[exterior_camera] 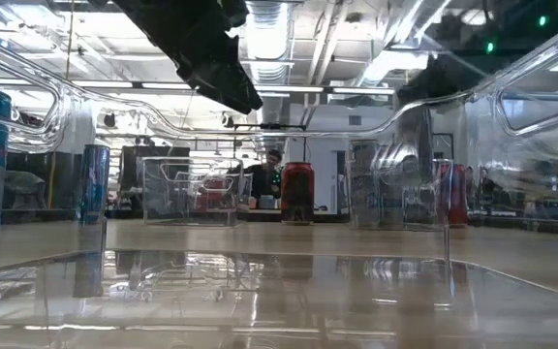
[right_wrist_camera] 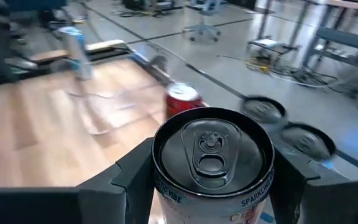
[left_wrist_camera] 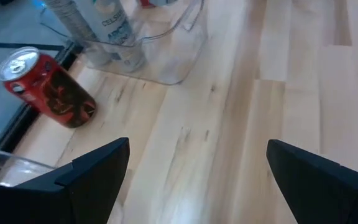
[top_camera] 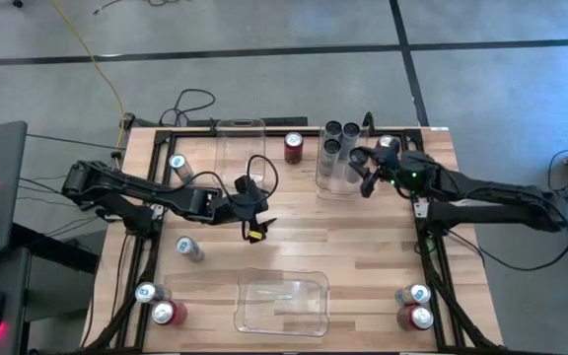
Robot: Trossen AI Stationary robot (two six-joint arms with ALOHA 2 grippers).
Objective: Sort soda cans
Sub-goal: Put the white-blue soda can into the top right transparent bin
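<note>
The right gripper [right_wrist_camera: 211,180] clasps a dark-topped can [right_wrist_camera: 212,155]; beyond it stands a red can [right_wrist_camera: 182,96], and the left gripper [left_wrist_camera: 197,177] gapes wide.

The desk [top_camera: 363,256] is pale wood in butcher-block strips, smooth with a low sheen. The bins [top_camera: 282,302] are clear, glossy plastic, thin-walled, throwing bright reflections in the low view. The can [right_wrist_camera: 213,158] between the right fingers [right_wrist_camera: 132,171] has a dark, semi-gloss metal lid with a pull tab and a pale printed wall. The red can [left_wrist_camera: 47,86] has a glossy painted wall and a bright silver metal top. The fingers look like matt black plastic.
</note>
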